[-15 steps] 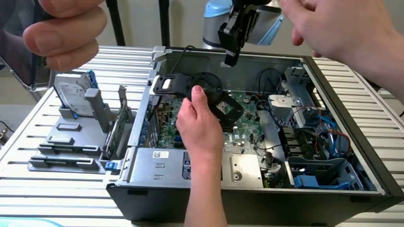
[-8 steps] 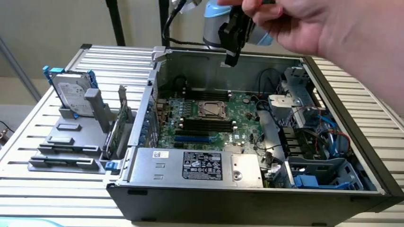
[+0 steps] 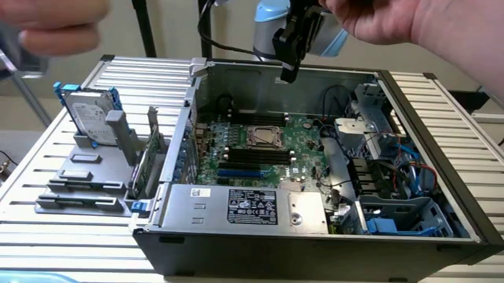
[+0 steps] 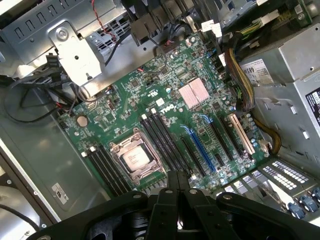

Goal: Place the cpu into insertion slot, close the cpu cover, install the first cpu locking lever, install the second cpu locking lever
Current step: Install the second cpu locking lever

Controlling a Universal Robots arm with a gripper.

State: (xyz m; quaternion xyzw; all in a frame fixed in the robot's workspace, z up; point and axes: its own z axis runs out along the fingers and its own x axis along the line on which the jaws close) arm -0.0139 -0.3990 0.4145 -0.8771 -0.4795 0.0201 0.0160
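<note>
my black two-finger gripper (image 4: 178, 184): fingers pressed together, holding nothing, high over the open case | pale silver square cpu (image 4: 136, 159): seated in silver-rimmed black insertion slot (image 4: 116, 150), at 7 o'clock on green motherboard (image 4: 165, 100) | handling: likely light, stiff, fragile; edges only

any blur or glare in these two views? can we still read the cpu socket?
Exterior view: the hand at the upper left is motion-blurred, the hand on the arm less so; the insertion slot is small but distinct. Wrist view: evenly lit, board sharp, the cpu sits readable in the socket under the cpu cover; the gripper is a dark, soft foreground shape.
</note>
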